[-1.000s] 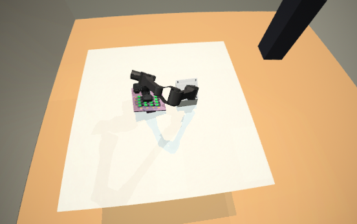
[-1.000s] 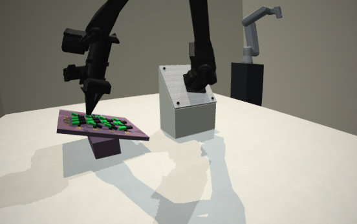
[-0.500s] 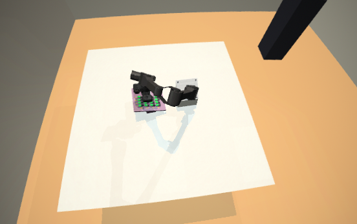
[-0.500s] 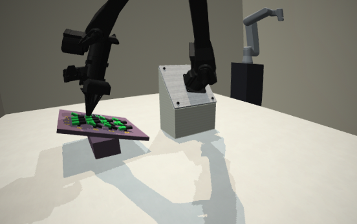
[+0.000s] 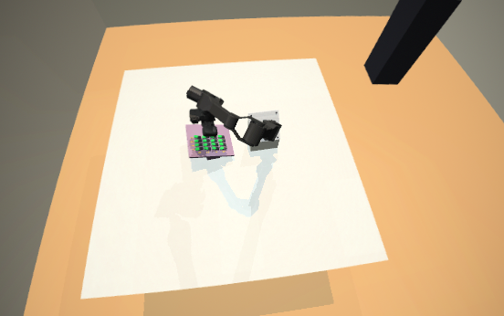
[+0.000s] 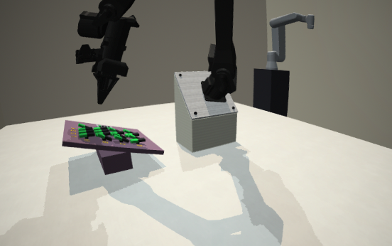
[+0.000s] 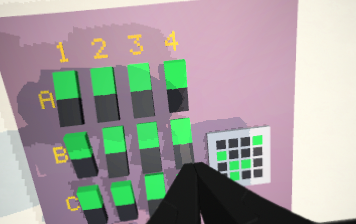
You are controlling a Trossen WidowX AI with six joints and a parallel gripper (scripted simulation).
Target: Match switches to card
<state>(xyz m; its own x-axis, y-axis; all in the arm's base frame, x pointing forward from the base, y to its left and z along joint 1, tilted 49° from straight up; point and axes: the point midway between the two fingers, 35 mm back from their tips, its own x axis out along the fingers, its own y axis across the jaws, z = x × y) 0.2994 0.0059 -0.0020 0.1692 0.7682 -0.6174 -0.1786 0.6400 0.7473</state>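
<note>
panel (image 6: 149, 143) — tilted | switches (image 7: 141, 90) — lengthwise along columns | jaws closed, raised

Matt purple panel (image 6: 149, 145); brushed-metal grey base block (image 6: 213, 131); matt black gripper (image 6: 101, 99).

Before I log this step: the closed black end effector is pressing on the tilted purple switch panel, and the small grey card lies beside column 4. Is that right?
Not quite. The exterior view shows the closed black end effector hanging well above the tilted purple switch panel, touching nothing. The rest holds: in the wrist view the small grey card lies beside column 4.
</note>
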